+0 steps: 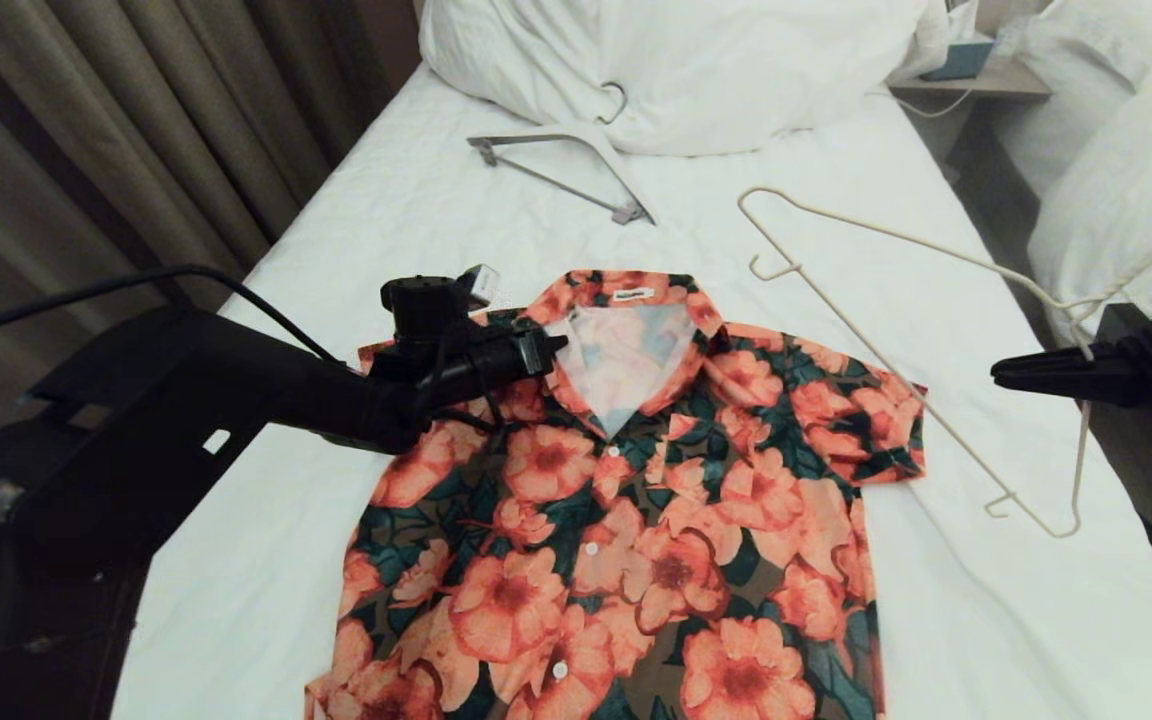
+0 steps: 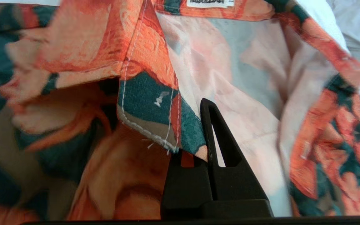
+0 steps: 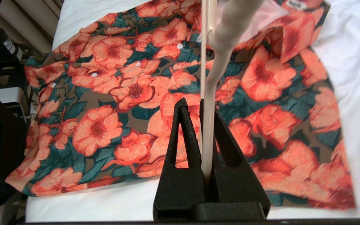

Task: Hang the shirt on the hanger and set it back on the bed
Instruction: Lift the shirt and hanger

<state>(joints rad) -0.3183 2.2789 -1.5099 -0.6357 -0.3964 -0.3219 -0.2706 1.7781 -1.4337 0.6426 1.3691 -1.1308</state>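
Shirt (image 1: 626, 520) collar edge pinched by left hand (image 2: 195, 147); right hand (image 3: 203, 125) clamps hanger (image 1: 886, 300) beside bed (image 1: 416, 200) edge.

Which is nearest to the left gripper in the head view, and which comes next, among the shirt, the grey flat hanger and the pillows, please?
From the left gripper, nearest first:
1. The shirt: its collar edge is pinched in the jaws.
2. The grey flat hanger: farther up the bed.
3. The pillows: at the head.
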